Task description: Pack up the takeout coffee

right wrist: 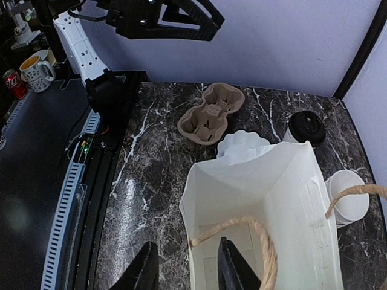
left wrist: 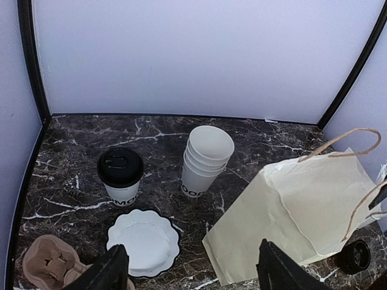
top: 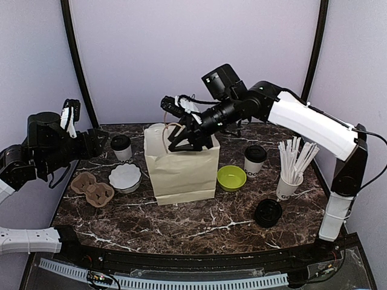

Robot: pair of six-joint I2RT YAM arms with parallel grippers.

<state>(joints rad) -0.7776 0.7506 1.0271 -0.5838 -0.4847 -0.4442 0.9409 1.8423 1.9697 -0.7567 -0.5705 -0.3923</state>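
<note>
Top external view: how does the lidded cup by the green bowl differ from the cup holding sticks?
The lidded cup wears a black lid; the stick cup is open, bristling with white sticks. The lidded cup stands farther back, the stick cup nearer the front. Both are white cups with dark lettering.

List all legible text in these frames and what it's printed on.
"GOO", the rest curving out of sight: right lidded coffee cup
"GOO", partial: cup of white sticks
"OOD", partial: stack of lidless cups
"MO", partial: left lidded coffee cup
Too small to read: red can
No print visible: paper bag
</note>
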